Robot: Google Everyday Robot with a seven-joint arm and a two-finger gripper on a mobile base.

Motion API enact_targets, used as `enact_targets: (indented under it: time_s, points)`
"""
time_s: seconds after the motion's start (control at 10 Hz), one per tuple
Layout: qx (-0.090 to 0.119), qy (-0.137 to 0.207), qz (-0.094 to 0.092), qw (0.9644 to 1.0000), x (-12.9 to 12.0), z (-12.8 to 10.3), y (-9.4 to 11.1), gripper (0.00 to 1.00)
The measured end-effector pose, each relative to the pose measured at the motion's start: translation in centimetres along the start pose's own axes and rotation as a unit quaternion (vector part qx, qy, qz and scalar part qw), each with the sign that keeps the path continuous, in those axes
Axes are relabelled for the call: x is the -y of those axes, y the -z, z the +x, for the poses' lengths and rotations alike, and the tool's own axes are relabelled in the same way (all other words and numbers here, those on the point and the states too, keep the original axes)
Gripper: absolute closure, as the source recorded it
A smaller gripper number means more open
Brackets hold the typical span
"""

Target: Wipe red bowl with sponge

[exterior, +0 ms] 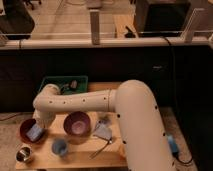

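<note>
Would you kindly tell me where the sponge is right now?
In the camera view, the sponge sits in the red bowl at far left, beside the purple bowl, with the gripper just above it.

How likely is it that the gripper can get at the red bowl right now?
Very likely, yes. The gripper hangs right over the red bowl, at the blue sponge inside it, and nothing stands between them; the purple bowl sits off to the side.
</note>
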Motion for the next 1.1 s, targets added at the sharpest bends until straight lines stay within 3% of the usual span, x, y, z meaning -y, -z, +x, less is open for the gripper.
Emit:
enact_targets:
  time_s: [1.1]
  points:
    - [0.001,0.000,0.003,1.0000,0.30,-0.09,0.07,1.00]
